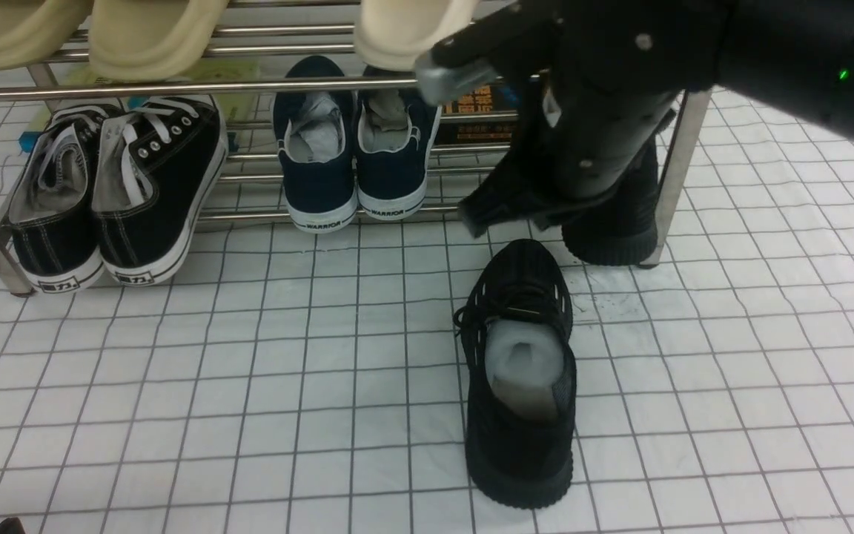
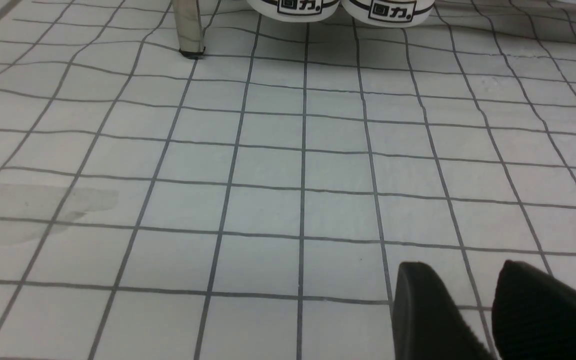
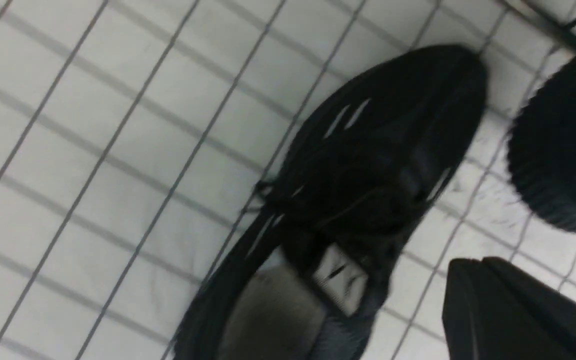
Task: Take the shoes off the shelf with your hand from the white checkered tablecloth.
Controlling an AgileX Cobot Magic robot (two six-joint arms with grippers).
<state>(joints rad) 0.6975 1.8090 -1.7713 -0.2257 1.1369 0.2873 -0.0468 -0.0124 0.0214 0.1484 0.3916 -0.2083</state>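
One black knit shoe (image 1: 520, 371) lies on the white checkered tablecloth (image 1: 249, 386) in front of the shelf (image 1: 175, 87), heel toward me, grey paper stuffing showing. The other black shoe (image 1: 612, 230) stands at the shelf's lower right end, mostly hidden behind my right arm. My right gripper (image 1: 475, 215) hangs above the cloth between the two shoes, shut and holding nothing. In the right wrist view its joined fingertips (image 3: 460, 270) sit beside the lying shoe (image 3: 368, 165), with the other shoe's heel (image 3: 563, 150) close by. My left gripper (image 2: 460, 272) hovers low over bare cloth, fingers apart.
Black canvas sneakers with white soles (image 1: 116, 193) and navy sneakers (image 1: 353, 148) stand on the shelf's lower tier. Cream slippers (image 1: 145, 30) rest on the upper bars. A chrome leg (image 1: 675, 170) stands right of the second shoe; another leg (image 2: 188, 30) shows in the left wrist view.
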